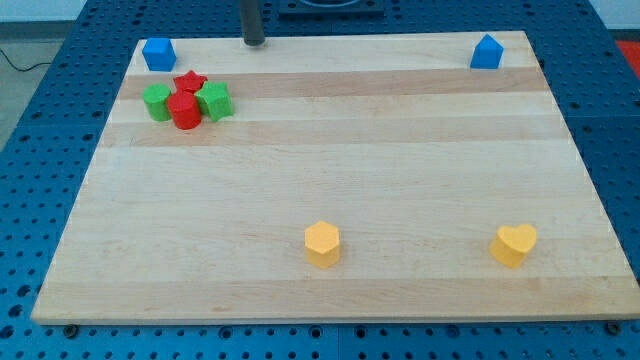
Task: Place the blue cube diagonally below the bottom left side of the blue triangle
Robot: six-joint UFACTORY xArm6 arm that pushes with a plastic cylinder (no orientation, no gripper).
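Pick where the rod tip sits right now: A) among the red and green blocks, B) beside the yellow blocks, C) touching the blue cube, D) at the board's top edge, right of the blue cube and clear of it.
D: my tip rests at the top edge, apart from the blue cube to its left.

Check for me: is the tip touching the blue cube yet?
Apart. The camera view shows bare wood between my tip and the blue cube, which sits to the tip's left near the board's top-left corner.

blue cube point(158, 54), red star point(190, 82) — pale wooden board point(350, 150)
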